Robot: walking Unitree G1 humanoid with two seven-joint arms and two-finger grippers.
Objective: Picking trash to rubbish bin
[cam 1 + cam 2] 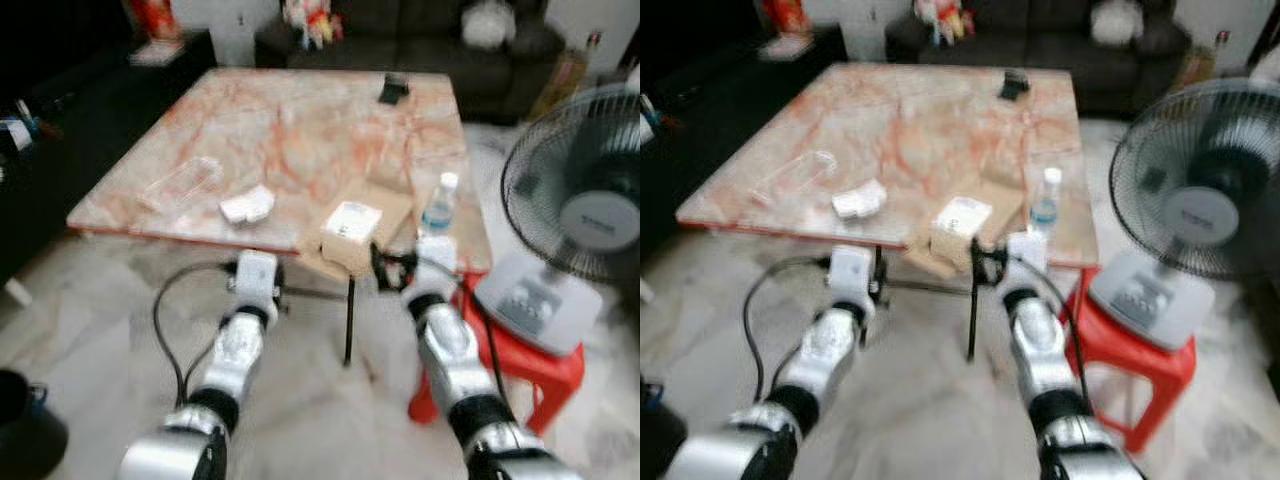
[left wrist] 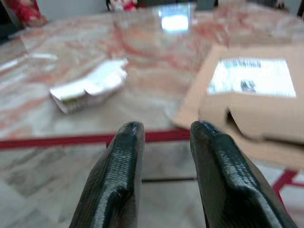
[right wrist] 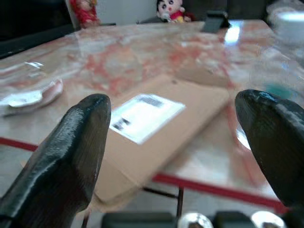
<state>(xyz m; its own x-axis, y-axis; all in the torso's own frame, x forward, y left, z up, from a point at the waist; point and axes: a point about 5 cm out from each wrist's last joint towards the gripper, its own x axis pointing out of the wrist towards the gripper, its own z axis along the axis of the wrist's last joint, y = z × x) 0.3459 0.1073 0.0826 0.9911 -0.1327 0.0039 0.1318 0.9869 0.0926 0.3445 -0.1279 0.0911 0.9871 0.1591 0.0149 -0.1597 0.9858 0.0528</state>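
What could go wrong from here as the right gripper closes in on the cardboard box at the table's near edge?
The cardboard box overhangs the table edge, so a nudge from the open right gripper could tip it to the floor. The water bottle stands close beside the box and might be knocked over. The head views are blurred, suggesting motion, so the grasp may land off-target. The left gripper sits low near the table edge and could bump it.

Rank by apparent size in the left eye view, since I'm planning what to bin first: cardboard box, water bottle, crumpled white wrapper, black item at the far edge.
1. cardboard box
2. crumpled white wrapper and water bottle look alike
3. black item, though farthest away
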